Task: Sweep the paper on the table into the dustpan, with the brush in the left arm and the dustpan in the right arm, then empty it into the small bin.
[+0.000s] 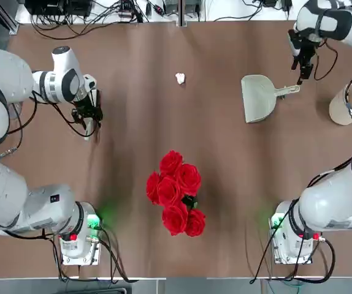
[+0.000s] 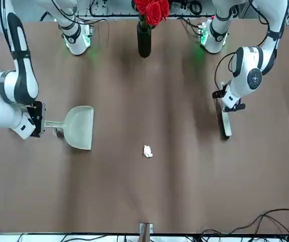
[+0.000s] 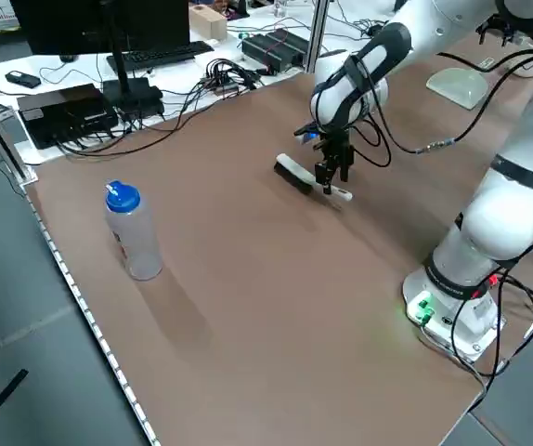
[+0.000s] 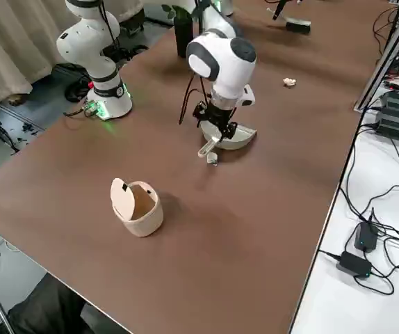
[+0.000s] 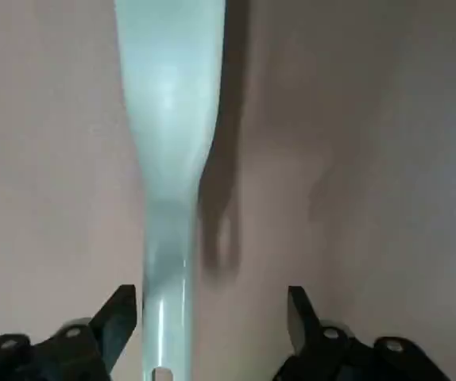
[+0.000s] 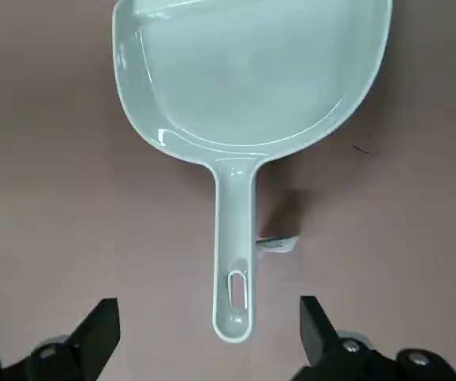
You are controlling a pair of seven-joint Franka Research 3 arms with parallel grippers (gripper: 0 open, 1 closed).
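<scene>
Brush (image 5: pixel 168 159) between open left claw (image 5: pixel 208 321) fingers, bristles hidden; right claw (image 6: pixel 210 333) open.

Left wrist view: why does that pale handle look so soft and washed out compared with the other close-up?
In the left wrist view the slim white long-handled brush sits very close to the lens, so it blurs, beside its soft dark shadow; in the right wrist view the pale grey-green plastic dustpan lies farther off, crisp, with small glints on its rim.
</scene>
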